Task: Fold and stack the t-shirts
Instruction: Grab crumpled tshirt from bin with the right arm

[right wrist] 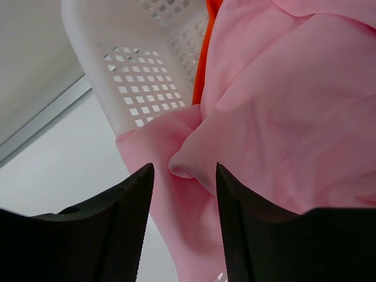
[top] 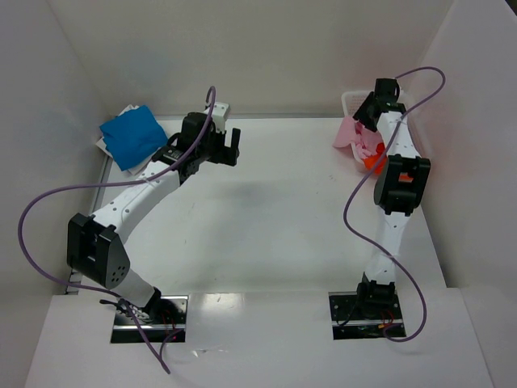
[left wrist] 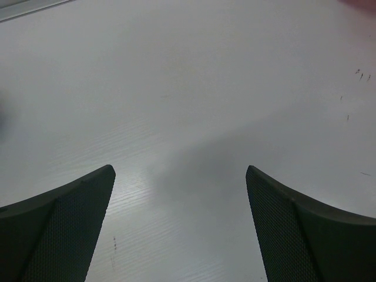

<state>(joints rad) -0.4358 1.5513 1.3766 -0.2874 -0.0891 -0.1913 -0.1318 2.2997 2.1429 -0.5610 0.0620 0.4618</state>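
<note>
Worktop [top: 283, 226]: white, smooth, faintly grained, glossy toward near edge; a few small dark specks [left wrist: 359, 74] on right part.
Room: plain white walls [top: 266, 56] at far, left and right sides, boxing in the worktop; grey rail [right wrist: 41, 123] along far edge.
Blue shirt [top: 133, 136]: far left corner, folded into a rough square, lying low.
Basket [right wrist: 135, 70]: white mesh, far right corner.
Pink shirt [right wrist: 282, 106]: draped over basket rim, hanging outside it on the left.
Orange shirt [right wrist: 202, 59]: in basket, mostly covered by the pink.
Left claw [left wrist: 179, 170]: spread wide, holding nothing, above plain worktop, just right of blue shirt.
Right claw [right wrist: 185, 167]: at basket, half spread on either side of a pink fold; cannot tell whether pinching it.
Purple cables [top: 48, 202]: looped beside both arms.
</note>
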